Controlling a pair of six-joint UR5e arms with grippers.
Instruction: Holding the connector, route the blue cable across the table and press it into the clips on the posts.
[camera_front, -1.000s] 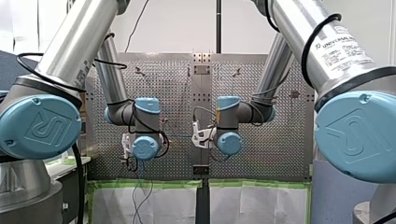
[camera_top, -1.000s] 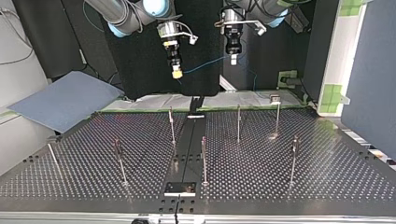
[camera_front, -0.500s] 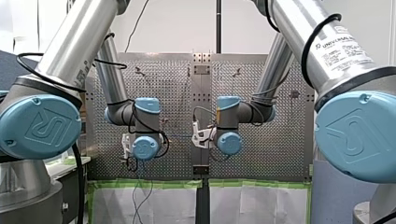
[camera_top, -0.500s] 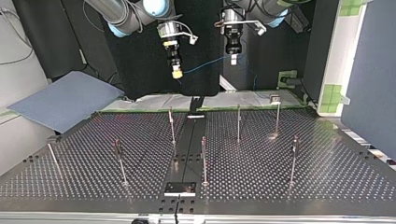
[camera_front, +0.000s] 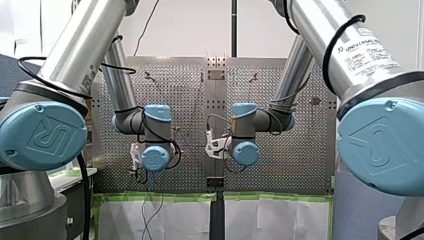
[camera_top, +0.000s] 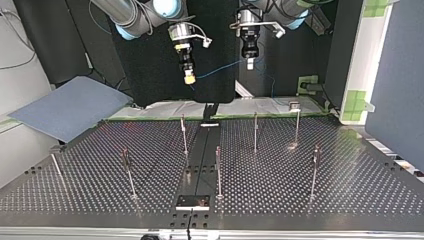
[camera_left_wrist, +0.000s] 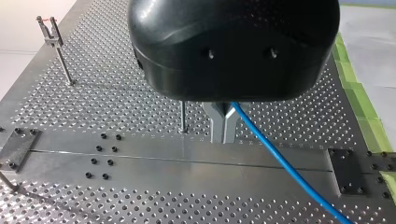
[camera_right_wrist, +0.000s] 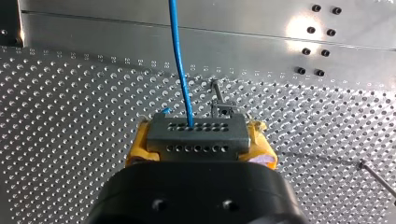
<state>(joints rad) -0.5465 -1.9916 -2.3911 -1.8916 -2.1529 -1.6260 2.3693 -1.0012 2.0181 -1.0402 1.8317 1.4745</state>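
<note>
My right gripper (camera_right_wrist: 196, 142) has its yellow pads shut on a grey connector (camera_right_wrist: 195, 127) with rows of holes. The blue cable (camera_right_wrist: 180, 60) leaves the connector's face and runs ahead over the table. My left gripper (camera_left_wrist: 223, 135) has its metal fingers shut on the same blue cable (camera_left_wrist: 285, 163), which trails away beside it. In the top view my right gripper (camera_top: 189, 78) and my left gripper (camera_top: 250, 63) hang side by side high above the table's far edge. The blue cable (camera_top: 220, 69) is strung between them.
Several thin posts with clips stand on the perforated table (camera_top: 350, 190), among them one post (camera_top: 183, 132), another (camera_top: 255, 131) and a third (camera_top: 218, 170). A dark strip (camera_top: 200, 160) runs down the table's middle. A blue-grey sheet (camera_top: 70, 107) lies off the table at the top view's left.
</note>
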